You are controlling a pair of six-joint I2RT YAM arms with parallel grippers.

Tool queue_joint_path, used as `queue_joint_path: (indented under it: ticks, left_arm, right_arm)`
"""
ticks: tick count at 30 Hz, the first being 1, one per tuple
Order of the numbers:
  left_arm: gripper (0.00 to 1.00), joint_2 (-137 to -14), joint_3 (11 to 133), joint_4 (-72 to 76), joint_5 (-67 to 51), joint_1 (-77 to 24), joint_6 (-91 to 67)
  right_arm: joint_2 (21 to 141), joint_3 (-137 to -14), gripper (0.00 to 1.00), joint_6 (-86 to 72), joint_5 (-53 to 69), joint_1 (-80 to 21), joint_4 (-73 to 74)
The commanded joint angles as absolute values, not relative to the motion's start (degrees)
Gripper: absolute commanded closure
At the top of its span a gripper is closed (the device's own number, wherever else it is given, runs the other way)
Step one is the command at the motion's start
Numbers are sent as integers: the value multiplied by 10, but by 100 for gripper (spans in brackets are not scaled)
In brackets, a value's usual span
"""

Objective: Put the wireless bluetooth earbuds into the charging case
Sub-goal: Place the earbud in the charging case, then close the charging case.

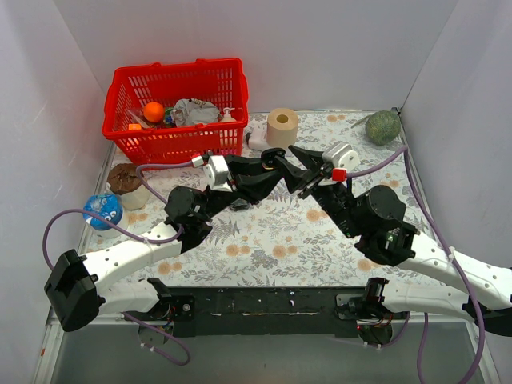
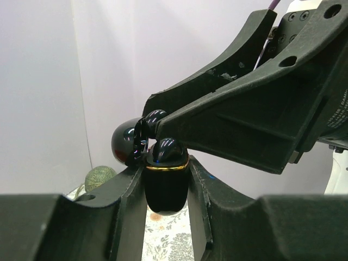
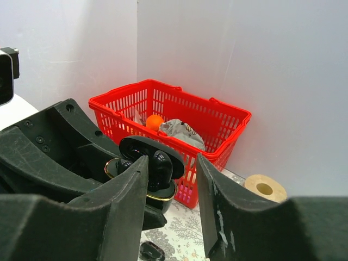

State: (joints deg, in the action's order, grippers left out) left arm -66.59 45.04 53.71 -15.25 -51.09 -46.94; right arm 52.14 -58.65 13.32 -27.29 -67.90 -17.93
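Observation:
My left gripper point(image 2: 166, 217) is shut on a black charging case point(image 2: 166, 185) with a gold rim, held upright in the air with its lid point(image 2: 126, 142) swung open. One black earbud point(image 2: 166, 150) sits in the case's top. In the right wrist view, the case point(image 3: 163, 190) holds that earbud point(image 3: 161, 163) and a second one point(image 3: 124, 165) beside it. My right gripper point(image 3: 172, 160) is open, with its jaws astride the case's top and its left finger close to the earbud. The two grippers meet over the table's middle point(image 1: 284, 164).
A small black object point(image 3: 151, 251) lies on the floral cloth below the case. A red basket point(image 1: 176, 108) of items stands back left, a tape roll point(image 1: 282, 126) behind the grippers, a green ball point(image 1: 382, 126) back right, and a blue ball point(image 1: 103, 210) and brown-topped cup point(image 1: 126, 182) at left.

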Motion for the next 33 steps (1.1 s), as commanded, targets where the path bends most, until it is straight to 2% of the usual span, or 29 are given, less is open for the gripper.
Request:
queue_joint_path:
  ticks: [1,23,33]
  left_arm:
    - [100,-643,451,561,-145,-510,-468]
    - [100,-636,436,571,-135,-510,-466]
    - [100,-605,384,616,-184,-509,-481]
  right_arm:
    - [522,-631,51,127,-285,-681,-178]
    - [494,-656,45,115,-281,-680,-167]
    - [532,-731,56,83,-358,-680,-23]
